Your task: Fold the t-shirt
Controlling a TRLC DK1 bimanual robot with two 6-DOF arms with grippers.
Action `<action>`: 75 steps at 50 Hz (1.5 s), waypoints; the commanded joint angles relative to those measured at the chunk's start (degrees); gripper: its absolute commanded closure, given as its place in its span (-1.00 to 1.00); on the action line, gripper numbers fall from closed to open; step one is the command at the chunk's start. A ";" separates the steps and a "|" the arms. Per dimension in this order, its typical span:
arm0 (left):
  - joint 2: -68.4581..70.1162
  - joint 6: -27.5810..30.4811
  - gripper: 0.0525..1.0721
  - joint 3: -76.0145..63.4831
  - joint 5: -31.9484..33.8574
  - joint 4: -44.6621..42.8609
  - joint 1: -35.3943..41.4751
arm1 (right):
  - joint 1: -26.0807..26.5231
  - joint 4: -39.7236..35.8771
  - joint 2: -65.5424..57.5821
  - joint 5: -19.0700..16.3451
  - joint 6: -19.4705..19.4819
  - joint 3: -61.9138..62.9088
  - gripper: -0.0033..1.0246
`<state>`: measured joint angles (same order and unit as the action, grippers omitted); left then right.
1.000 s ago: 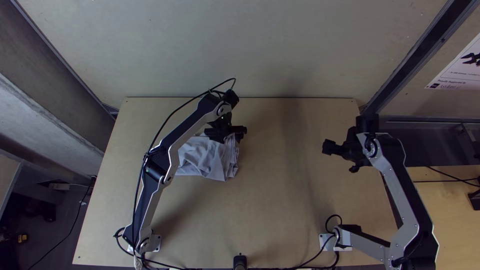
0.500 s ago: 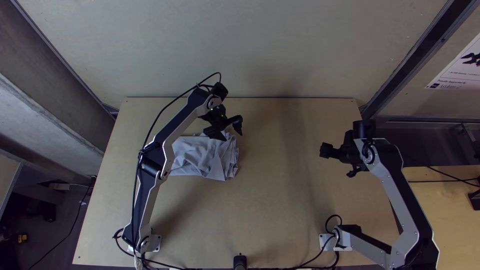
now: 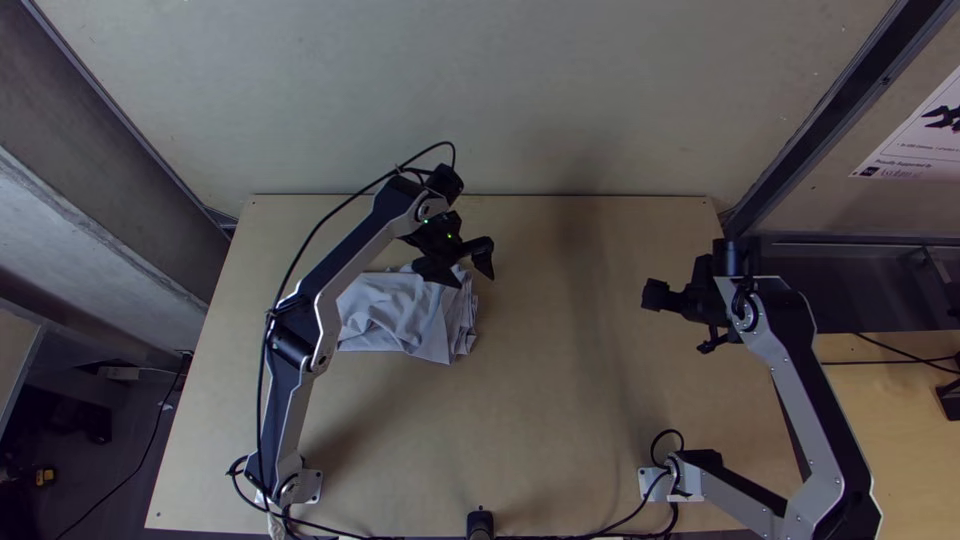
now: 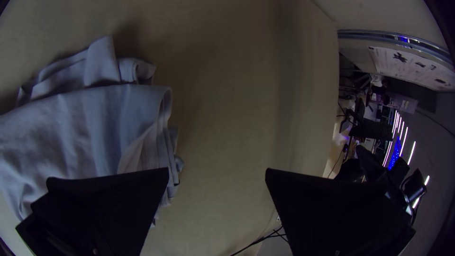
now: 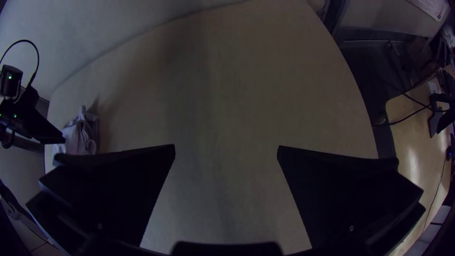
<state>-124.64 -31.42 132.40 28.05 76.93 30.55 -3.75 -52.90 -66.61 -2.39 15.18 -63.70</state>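
While the two arms' bases (image 3: 312, 486) stand along the near side of the desk (image 3: 540, 430), the grey t-shirt (image 3: 400, 318) lies left of the middle in a compact, rumpled bundle, with layered folds at its right side. Over on the right, the right tool (image 3: 656, 296) is spread wide above the desk, gripping nothing. At the t-shirt's far right corner, the left tool (image 3: 473, 279) hangs with its fingers (image 4: 109, 204) well apart and nothing between them.
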 commanded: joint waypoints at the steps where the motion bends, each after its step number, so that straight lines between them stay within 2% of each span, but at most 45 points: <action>1: 7.04 0.92 -0.92 -1.88 0.07 1.47 -0.05 | -0.21 0.70 1.13 -0.07 -0.33 -3.18 -0.93; 11: 16.62 4.44 -0.92 -5.75 -8.72 2.26 -1.98 | 0.23 5.97 1.39 0.02 -4.72 -7.14 -0.93; 16: 21.98 5.58 -0.92 -7.59 -16.28 2.53 -3.91 | 0.23 8.87 1.83 0.11 -7.27 -8.72 -0.93; 26: 32.97 12.35 -0.92 -13.39 -26.21 -0.55 -11.30 | 0.67 16.87 3.33 0.81 -11.66 -12.06 -0.93; 35: 46.33 19.38 -0.92 -24.47 -26.21 -15.14 -20.26 | 1.99 26.10 6.40 0.81 -15.27 -13.55 -0.93; 39: 51.43 21.66 -0.92 -28.95 -26.21 -20.50 -24.13 | 3.48 30.58 8.34 0.90 -15.53 -13.29 -0.93; 48: 61.45 22.98 -0.92 -38.53 -26.21 -29.20 -32.13 | 6.03 38.93 13.08 0.99 -16.85 -10.83 -0.92; 57: 76.21 25.09 -0.92 -55.93 -26.21 -45.81 -38.81 | 6.74 42.80 19.24 1.07 -17.64 -6.35 -0.92; 64: 86.06 25.09 -0.92 -66.48 -26.21 -54.95 -42.50 | 6.65 49.48 27.32 0.99 -17.64 1.48 -0.92; 71: 97.13 26.76 -0.92 -78.70 -26.21 -64.27 -44.26 | 6.12 53.08 34.79 0.99 -17.55 8.24 -0.93; 75: 103.28 27.73 -0.92 -85.38 -26.21 -67.87 -44.26 | 5.15 53.61 39.45 0.99 -14.83 11.06 -0.92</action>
<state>-28.01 -5.78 53.71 2.02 12.75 -13.34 2.24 -1.19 -32.18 -1.91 -1.54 -56.07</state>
